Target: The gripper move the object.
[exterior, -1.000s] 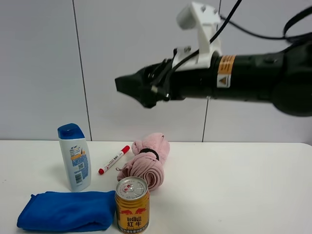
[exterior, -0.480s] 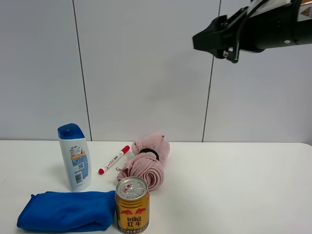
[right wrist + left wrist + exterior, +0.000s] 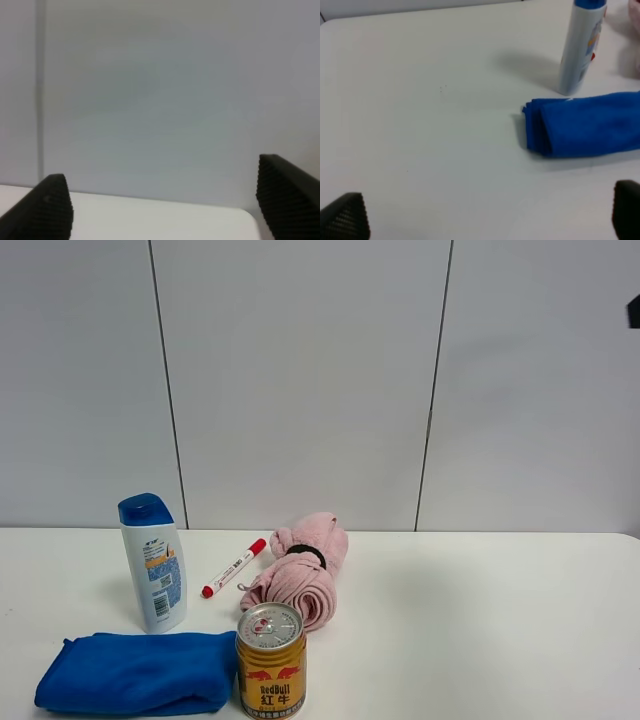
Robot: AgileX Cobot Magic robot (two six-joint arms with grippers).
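Beside the gold can (image 3: 271,660), which stands just right of the blue cloth (image 3: 137,672) and in front of the pink towel (image 3: 299,571), a reaching right gripper (image 3: 162,202), fingers spread, could probably tip it or catch the cloth.

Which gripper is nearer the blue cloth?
Left. The left gripper hangs well back from the blue cloth; the right gripper faces the wall, no cloth in sight.
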